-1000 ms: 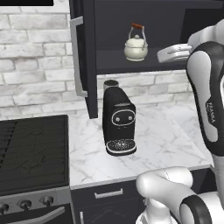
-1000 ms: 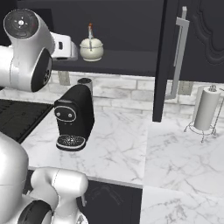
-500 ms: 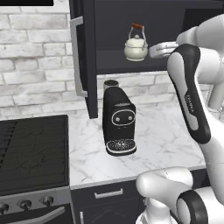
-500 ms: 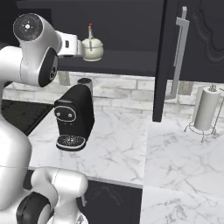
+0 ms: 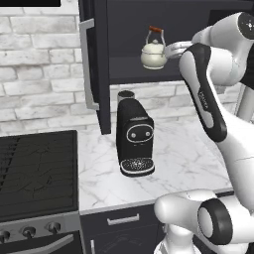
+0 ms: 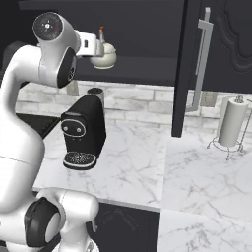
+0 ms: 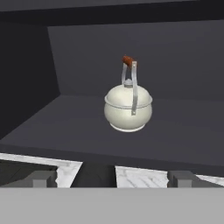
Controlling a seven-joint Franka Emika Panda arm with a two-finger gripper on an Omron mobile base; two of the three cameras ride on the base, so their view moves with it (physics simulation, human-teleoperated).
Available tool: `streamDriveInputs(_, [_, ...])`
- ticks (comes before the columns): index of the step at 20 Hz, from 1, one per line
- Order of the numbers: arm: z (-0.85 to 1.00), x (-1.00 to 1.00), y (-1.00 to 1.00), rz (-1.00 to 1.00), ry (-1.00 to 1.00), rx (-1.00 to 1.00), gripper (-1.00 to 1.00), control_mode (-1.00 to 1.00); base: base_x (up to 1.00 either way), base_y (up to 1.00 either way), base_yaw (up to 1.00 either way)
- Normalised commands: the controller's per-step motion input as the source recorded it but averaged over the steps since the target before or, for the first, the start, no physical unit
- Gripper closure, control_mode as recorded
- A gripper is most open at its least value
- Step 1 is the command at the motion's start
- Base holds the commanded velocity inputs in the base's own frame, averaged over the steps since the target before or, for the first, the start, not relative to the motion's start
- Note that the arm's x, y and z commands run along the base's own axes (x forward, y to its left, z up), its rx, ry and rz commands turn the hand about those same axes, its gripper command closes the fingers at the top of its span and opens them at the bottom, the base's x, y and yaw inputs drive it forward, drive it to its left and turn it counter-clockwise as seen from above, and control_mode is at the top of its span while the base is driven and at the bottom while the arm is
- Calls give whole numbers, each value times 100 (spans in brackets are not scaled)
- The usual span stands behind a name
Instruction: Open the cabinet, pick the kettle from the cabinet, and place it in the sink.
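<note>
- Matte black all over: the cabinet (image 5: 99,59) is already swung open, with its doors hanging at the left of the left base view and the right of the right base view, so the step in hand is judged to be the reach for the kettle.
- The kettle (image 7: 128,105) is seen dead centre in the hand view, cream body upright on the dark shelf, bail handle standing straight up with the reddish grip at the top. In the left base view it sits in the upper middle (image 5: 153,52), just left of the arm's wrist.
- The gripper (image 7: 112,178) is spread wide, nothing held between the tips; both tips are seen low in the hand view, short of the shelf edge, so no contact is made yet.
- For a clean grab, the hand would best be pushed straight in and kept level, with the jaws lined up either side of the thin handle or the round body. The body looks wide and slick, so the handle is probably the safer bet.
- The coffee machine (image 5: 133,139) stands on the marble counter (image 5: 188,158) directly under the shelf, so a low exit path should be avoided.
- The sink can't be made out here, so the carry-over isn't planned yet.
</note>
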Motion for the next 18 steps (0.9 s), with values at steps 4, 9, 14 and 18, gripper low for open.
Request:
streamDriveInputs(4, [1, 47, -3, 0, 0, 0, -100, -100, 0, 0, 0])
streamDriveInputs(9, [0, 44, 0, 0, -3, 0, -100, -100, 0, 0, 0])
streamDriveInputs(14, [0, 45, -1, 0, -6, 0, -100, -100, 0, 0, 0])
streamDriveInputs(18, [0, 43, 0, 0, 0, 0, -100, -100, 0, 0, 0])
